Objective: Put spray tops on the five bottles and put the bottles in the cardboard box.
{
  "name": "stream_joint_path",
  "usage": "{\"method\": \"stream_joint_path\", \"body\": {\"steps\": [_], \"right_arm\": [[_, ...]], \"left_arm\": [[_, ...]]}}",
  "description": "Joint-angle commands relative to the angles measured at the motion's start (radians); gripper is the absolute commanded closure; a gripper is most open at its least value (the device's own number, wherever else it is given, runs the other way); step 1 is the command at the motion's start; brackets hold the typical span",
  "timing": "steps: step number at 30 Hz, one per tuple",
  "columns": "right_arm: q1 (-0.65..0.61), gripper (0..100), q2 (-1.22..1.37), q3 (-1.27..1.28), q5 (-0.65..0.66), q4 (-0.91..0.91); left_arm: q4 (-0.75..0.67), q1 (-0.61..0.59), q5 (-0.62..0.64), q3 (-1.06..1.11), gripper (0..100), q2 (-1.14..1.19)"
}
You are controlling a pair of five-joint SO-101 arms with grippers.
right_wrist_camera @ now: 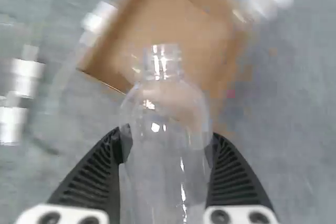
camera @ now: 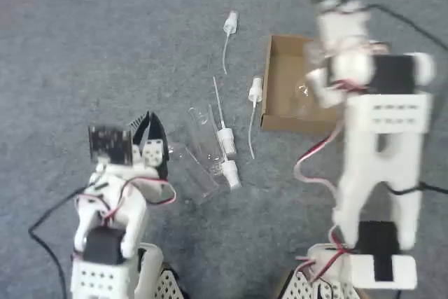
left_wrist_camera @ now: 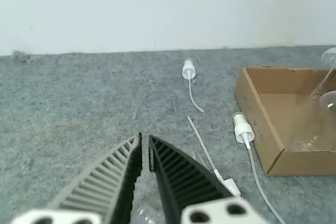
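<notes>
My right gripper (right_wrist_camera: 167, 136) is shut on a clear, uncapped bottle (right_wrist_camera: 164, 103), held over the open cardboard box (right_wrist_camera: 173, 30). From above, that arm leans over the box (camera: 283, 113), and the bottle (camera: 303, 92) glints inside its outline. My left gripper (camera: 149, 120) hovers low over the carpet with its black fingers (left_wrist_camera: 118, 169) closed and nothing between them. Clear bottles (camera: 192, 162) lie just to its right. Loose white spray tops lie at the back (camera: 230, 24), by the box wall (camera: 255, 89), and two together beside the bottles (camera: 227, 153).
Grey carpet covers the table up to a pale wall at the back. Long dip tubes (camera: 218, 99) trail from the spray tops. The left wrist view shows the box (left_wrist_camera: 262, 124) ahead and to one side, with a spray top (left_wrist_camera: 242, 127) beside its wall.
</notes>
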Motion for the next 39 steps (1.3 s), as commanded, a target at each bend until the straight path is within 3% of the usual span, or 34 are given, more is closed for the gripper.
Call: {"method": "stream_joint_path", "body": {"steps": [1, 9, 15, 22, 35, 39], "right_arm": [[0.200, 94.4, -0.044, 0.114, 0.064, -0.054], [0.441, 94.4, -0.033, 0.572, 0.107, -0.499], [0.452, 94.4, -0.024, 0.810, 0.104, -0.730], [0.401, 94.4, -0.024, 1.060, 0.098, -0.990], [0.395, 94.1, -0.024, 1.138, 0.098, -1.052], [0.395, 94.0, -0.024, 1.145, 0.098, -1.052]], "left_arm": [[-0.034, 0.012, -0.041, -0.315, 99, 0.410], [-0.034, 0.123, -0.098, -0.901, 99, 1.142], [-0.032, 0.160, -0.098, -1.325, 98, 1.631], [-0.031, 0.150, -0.100, -1.771, 84, 2.076], [0.229, 0.121, -0.077, -2.710, 82, 2.805], [0.293, 0.132, -0.074, -2.902, 83, 2.960]]}}
